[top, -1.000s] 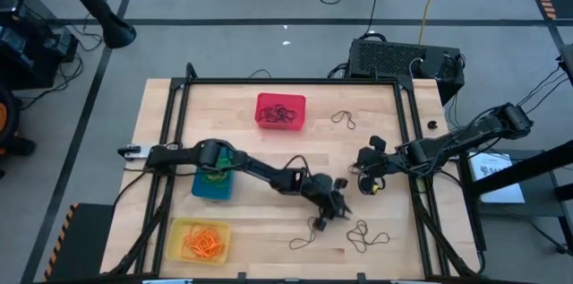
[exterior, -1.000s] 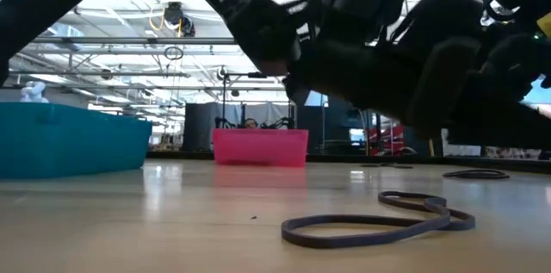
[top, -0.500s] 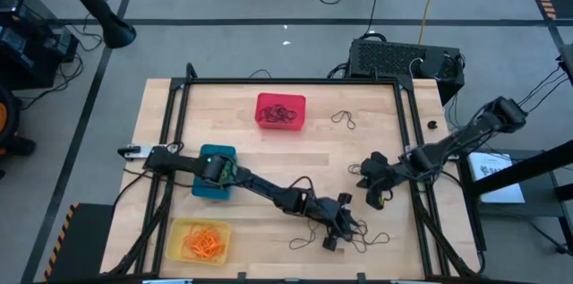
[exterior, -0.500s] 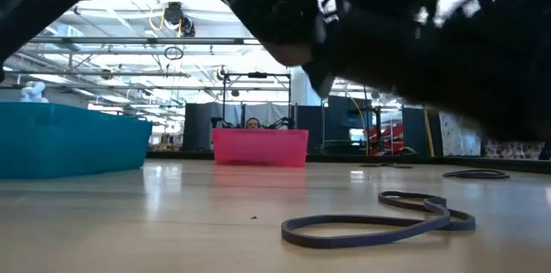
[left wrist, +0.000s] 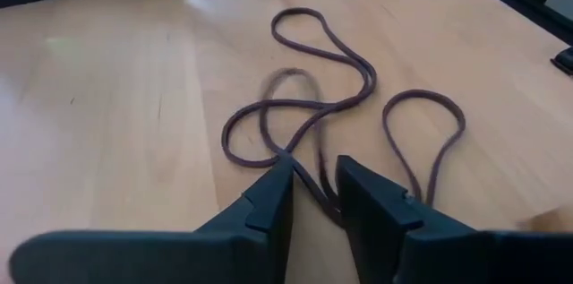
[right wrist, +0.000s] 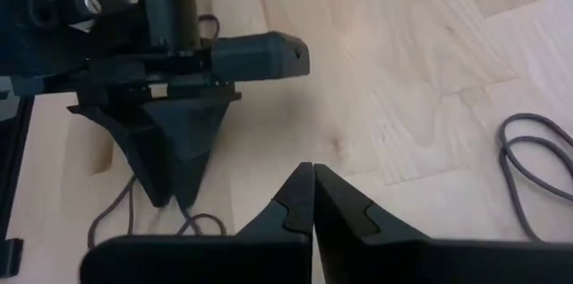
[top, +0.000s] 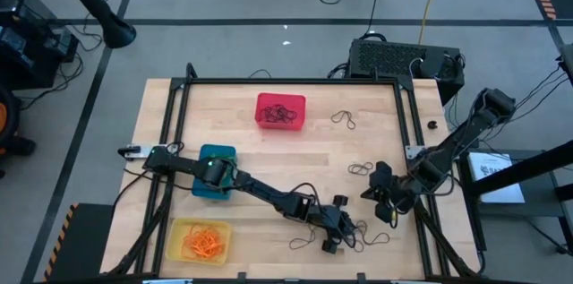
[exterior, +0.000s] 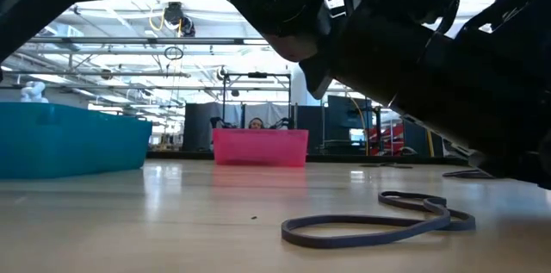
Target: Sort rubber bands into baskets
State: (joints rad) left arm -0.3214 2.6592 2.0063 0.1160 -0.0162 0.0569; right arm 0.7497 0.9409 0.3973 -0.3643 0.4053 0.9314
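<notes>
While the wooden table (top: 170,109) carries the red basket (top: 281,110) at its far middle, the blue basket (top: 215,173) and the yellow basket (top: 200,238) sit near the left. The left gripper (left wrist: 312,193) stands narrowly parted around dark rubber bands (left wrist: 309,96) at the near edge. The right gripper (right wrist: 312,187), fingers pressed together and holding nothing, waits just beside it.
</notes>
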